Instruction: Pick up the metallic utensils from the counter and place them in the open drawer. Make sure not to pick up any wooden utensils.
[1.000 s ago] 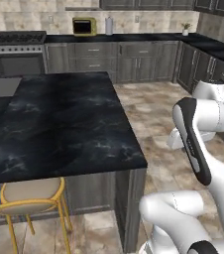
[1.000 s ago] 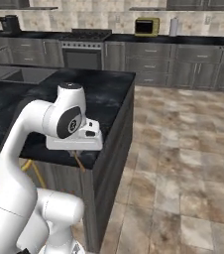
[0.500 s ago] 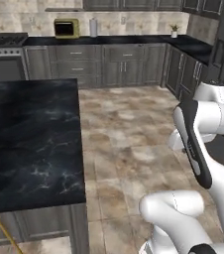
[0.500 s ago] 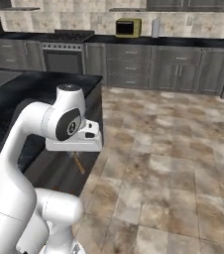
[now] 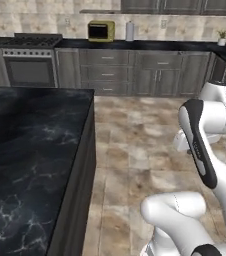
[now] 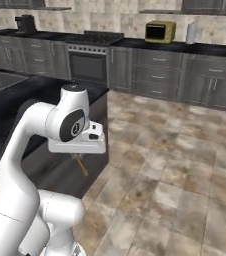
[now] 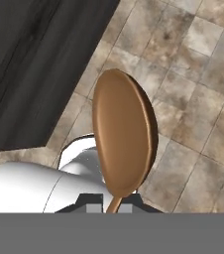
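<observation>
1. Grey kitchen with a tiled floor; the black counter [image 5: 30,150] lies to the left, its visible top bare.
2. Right of it, the arm carries the gripper [image 7: 113,207] low over the tiles, pinching a wooden spoon [image 7: 124,139] by the handle.
3. That spoon is one of the wooden utensils the task says to leave.
4. No metallic utensils or open drawer are in sight here.
5. I'd judge the next move is setting the spoon aside and locating the metal pieces.

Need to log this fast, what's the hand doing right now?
Hand: closed, holding the wooden spoon by its handle, above the tiled floor.
</observation>
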Controlling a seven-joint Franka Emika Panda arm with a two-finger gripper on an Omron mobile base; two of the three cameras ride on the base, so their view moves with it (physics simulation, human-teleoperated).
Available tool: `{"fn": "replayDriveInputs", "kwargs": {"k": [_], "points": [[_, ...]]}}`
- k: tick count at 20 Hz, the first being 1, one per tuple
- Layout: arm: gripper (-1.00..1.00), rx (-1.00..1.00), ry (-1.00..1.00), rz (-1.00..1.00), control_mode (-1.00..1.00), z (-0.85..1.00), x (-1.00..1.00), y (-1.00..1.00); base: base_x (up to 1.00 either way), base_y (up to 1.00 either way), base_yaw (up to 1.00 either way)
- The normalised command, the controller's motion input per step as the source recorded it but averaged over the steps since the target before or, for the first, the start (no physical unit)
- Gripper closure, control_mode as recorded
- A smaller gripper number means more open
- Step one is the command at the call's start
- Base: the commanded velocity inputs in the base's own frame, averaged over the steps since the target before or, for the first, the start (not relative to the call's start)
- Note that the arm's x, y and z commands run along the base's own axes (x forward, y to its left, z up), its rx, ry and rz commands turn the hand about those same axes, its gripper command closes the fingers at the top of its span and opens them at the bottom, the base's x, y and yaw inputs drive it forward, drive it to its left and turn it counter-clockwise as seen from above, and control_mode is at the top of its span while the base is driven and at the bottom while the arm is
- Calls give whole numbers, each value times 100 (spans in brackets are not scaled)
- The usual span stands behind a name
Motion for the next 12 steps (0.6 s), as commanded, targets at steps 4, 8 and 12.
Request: {"fn": "replayDriveInputs", "kwargs": {"k": [4,8,12], "points": [[100,0,0,0,100,0,0,0,100,-52,40],[100,0,0,0,100,0,0,0,100,-62,28],[100,0,0,0,100,0,0,0,100,-52,4]]}}
